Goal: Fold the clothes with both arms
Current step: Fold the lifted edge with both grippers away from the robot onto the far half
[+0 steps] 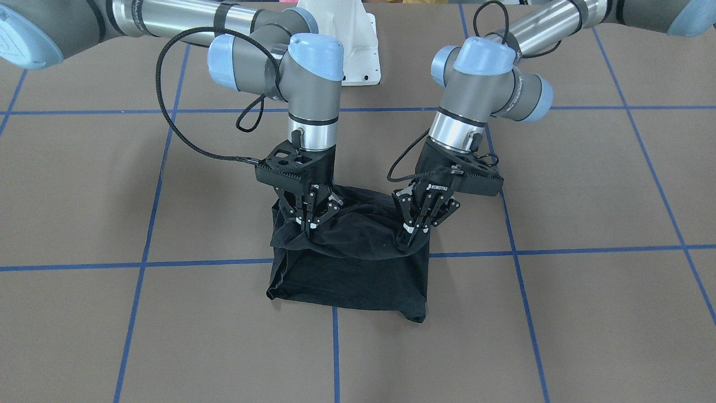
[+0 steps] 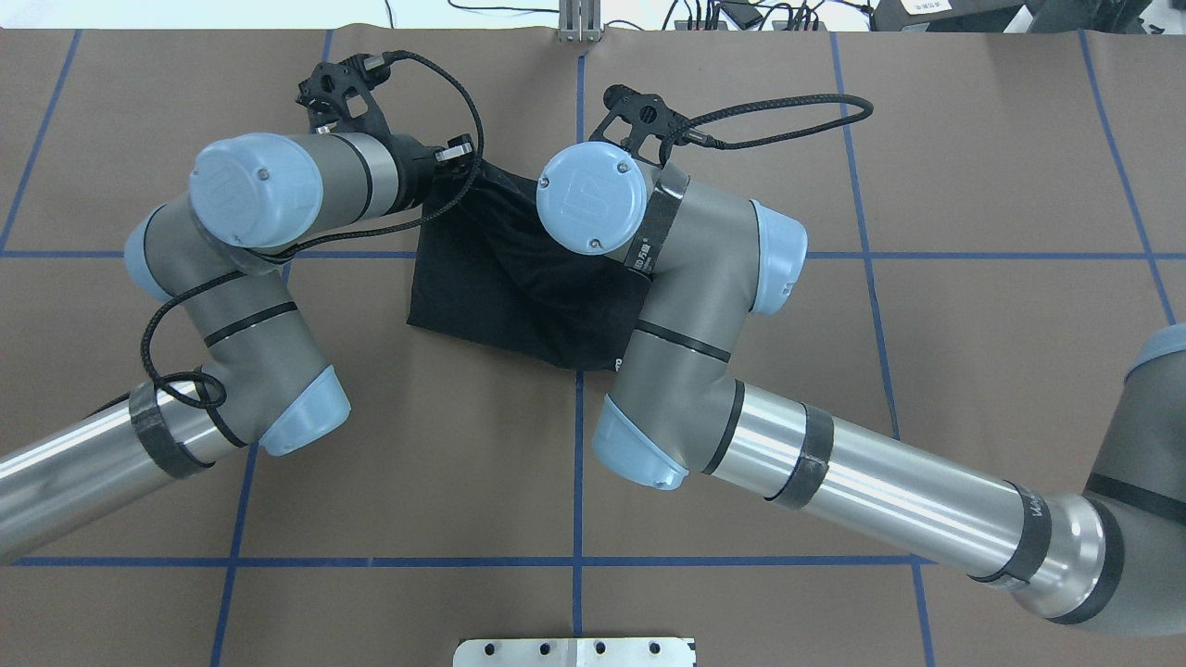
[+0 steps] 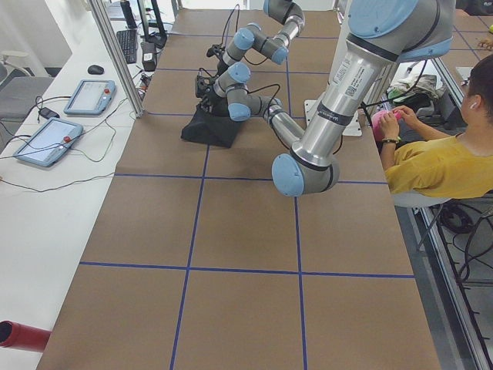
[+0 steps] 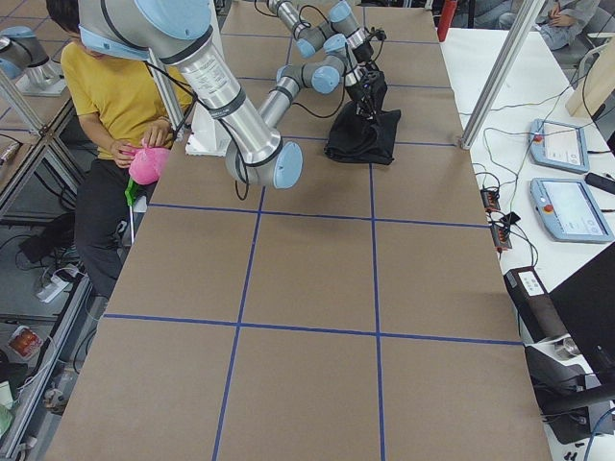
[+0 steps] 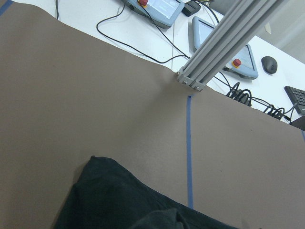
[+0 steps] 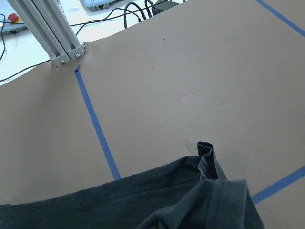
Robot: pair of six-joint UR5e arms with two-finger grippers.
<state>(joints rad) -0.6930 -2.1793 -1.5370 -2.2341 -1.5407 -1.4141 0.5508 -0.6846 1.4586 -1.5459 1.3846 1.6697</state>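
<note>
brown table, taped into blue squares: one. jointed arms: two, left arm on the right of the front-facing view, right arm on its left, both bent down over the table's middle. black t-shirt: one, part-folded, at the table's centre, long axis across the table and parallel to the line between the two wrists; no print showing. upper fold raised off the lower layer, sagging between two held points. left gripper and right gripper: two, each pressed together on one end of that raised edge, neither nearer to the cloth than the other. flat layer directly below both and slightly toward the front camera; judged ready for carrying the held edge that way, both ends level, to complete the fold.
</note>
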